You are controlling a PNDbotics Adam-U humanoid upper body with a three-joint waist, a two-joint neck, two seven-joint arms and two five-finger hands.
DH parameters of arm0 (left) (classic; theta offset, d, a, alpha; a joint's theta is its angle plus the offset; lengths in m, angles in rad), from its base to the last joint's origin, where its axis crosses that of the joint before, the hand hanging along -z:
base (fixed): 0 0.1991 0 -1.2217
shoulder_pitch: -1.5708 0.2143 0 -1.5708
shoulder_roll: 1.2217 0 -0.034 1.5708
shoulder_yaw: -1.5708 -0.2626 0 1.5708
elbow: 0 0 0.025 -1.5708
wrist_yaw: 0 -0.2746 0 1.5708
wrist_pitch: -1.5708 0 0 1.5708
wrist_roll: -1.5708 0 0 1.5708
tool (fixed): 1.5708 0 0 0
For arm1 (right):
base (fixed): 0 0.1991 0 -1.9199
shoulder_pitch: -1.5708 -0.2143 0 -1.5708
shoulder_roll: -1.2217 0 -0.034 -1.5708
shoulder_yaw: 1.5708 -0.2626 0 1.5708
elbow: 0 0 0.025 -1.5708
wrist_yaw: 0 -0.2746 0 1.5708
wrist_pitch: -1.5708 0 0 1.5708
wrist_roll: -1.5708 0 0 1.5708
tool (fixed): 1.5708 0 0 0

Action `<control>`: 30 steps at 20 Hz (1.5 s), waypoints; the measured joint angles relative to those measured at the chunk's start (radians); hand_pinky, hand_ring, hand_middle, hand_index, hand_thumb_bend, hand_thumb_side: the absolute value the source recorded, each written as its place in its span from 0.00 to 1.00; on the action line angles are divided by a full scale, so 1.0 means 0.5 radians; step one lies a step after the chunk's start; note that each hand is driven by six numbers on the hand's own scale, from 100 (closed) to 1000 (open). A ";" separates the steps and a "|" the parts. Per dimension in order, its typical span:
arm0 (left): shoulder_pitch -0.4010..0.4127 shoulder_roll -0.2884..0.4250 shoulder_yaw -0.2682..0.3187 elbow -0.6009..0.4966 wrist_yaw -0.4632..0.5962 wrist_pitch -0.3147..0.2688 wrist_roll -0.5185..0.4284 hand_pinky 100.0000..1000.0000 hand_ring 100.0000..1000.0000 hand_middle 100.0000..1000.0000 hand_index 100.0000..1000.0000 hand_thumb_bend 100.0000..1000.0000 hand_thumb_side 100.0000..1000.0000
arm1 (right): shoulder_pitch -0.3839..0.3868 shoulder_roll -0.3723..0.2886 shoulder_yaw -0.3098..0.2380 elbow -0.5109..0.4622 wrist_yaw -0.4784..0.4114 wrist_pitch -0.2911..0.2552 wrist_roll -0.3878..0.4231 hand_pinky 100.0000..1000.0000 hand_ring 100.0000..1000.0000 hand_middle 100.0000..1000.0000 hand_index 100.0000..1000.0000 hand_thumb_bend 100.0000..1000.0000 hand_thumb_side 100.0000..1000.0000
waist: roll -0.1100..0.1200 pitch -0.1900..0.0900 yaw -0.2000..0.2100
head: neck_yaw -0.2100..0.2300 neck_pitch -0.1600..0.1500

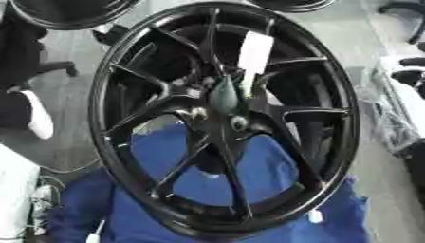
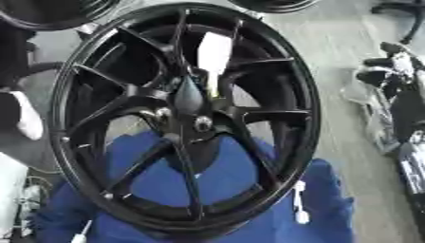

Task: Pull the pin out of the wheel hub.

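while the black wheel hub (image 1: 224,118) fills both views, a dark pin (image 1: 223,95) sits at its centre. blue cloth (image 1: 207,180) lies behind the spokes, and a white tag (image 1: 254,54) hangs above the pin. no robot hand shows, so its state cannot be told.

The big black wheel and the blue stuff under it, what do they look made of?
The wheel looks like cast metal with a glossy black finish: its rim and spokes catch bright highlights. The blue covering beneath looks like matte cloth, soft and creased, though that is a guess.

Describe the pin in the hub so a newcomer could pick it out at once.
The big black wheel fills the view, over blue cloth. Where its spokes meet stands a dark greenish tapered pin, with a white strip just behind it. The neighbouring round silvery spots are smaller and flat.
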 measured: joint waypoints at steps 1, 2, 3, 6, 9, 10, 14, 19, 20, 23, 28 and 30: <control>0.000 0.000 0.000 0.000 0.000 0.000 0.000 0.76 0.73 0.71 0.80 0.13 0.78 | 0.000 0.000 0.000 0.000 0.000 0.000 0.000 0.81 0.60 0.61 0.86 0.00 0.76 | 0.000 0.000 0.000 | 0.000 0.000; 0.000 0.000 0.000 0.000 0.000 0.000 0.000 0.76 0.73 0.71 0.80 0.13 0.78 | 0.000 0.000 0.000 0.000 0.000 0.000 0.000 0.81 0.60 0.61 0.87 0.00 0.76 | 0.000 0.000 0.000 | 0.000 0.000; 0.000 0.000 0.000 0.000 0.000 0.000 0.000 0.76 0.73 0.71 0.80 0.13 0.78 | 0.000 0.000 0.000 0.001 0.000 0.001 0.001 0.81 0.60 0.61 0.87 0.00 0.76 | 0.000 0.000 0.001 | 0.000 0.000; 0.000 0.000 0.000 0.000 0.000 0.000 0.000 0.76 0.73 0.71 0.80 0.13 0.78 | -0.001 0.000 0.000 0.002 0.000 0.001 0.001 0.81 0.60 0.61 0.87 0.00 0.76 | 0.000 0.000 0.001 | 0.001 0.000; 0.001 0.000 0.000 0.000 0.000 0.000 0.000 0.76 0.73 0.71 0.80 0.13 0.78 | -0.017 -0.003 0.000 0.008 -0.002 0.001 0.001 0.82 0.62 0.63 0.88 0.00 0.74 | 0.000 -0.001 -0.001 | 0.009 0.001; 0.001 0.000 0.000 0.000 0.000 0.000 0.000 0.76 0.73 0.71 0.80 0.13 0.78 | -0.026 -0.009 0.001 0.014 -0.003 0.001 0.001 0.82 0.63 0.63 0.88 0.00 0.74 | 0.001 -0.002 -0.003 | 0.012 0.002; 0.007 0.000 0.000 0.000 0.000 0.000 0.000 0.76 0.73 0.71 0.80 0.13 0.77 | -0.114 -0.123 0.030 0.048 -0.031 -0.012 0.011 0.83 0.66 0.67 0.90 0.00 0.73 | 0.004 -0.031 -0.019 | 0.017 0.013; 0.025 0.012 -0.001 0.001 0.000 0.000 0.000 0.76 0.73 0.71 0.80 0.13 0.77 | -0.357 -0.369 0.106 0.103 -0.092 -0.016 0.074 0.84 0.70 0.73 0.92 0.00 0.71 | 0.003 -0.083 -0.043 | 0.026 0.041; 0.033 0.021 -0.001 0.001 0.000 0.000 0.000 0.76 0.73 0.71 0.80 0.13 0.77 | -0.417 -0.418 0.128 0.121 -0.102 -0.012 0.095 0.84 0.70 0.73 0.92 0.00 0.71 | 0.002 -0.090 -0.049 | 0.028 0.047; 0.054 0.040 -0.001 0.002 -0.001 0.000 0.000 0.76 0.73 0.71 0.80 0.13 0.77 | -0.629 -0.551 0.204 0.201 -0.149 0.009 0.149 0.84 0.70 0.73 0.92 0.00 0.67 | -0.004 -0.108 -0.064 | 0.036 0.068; 0.100 0.074 0.002 0.010 -0.018 -0.006 0.006 0.76 0.73 0.71 0.80 0.12 0.77 | -1.022 -0.674 0.382 0.339 -0.235 0.028 0.250 0.84 0.70 0.72 0.91 0.00 0.62 | -0.026 -0.124 -0.093 | 0.061 0.075; 0.115 0.085 0.007 0.015 -0.023 -0.010 0.012 0.76 0.73 0.71 0.80 0.12 0.77 | -1.147 -0.688 0.465 0.349 -0.238 0.025 0.305 0.84 0.71 0.72 0.91 0.00 0.61 | -0.038 -0.132 -0.104 | 0.073 0.075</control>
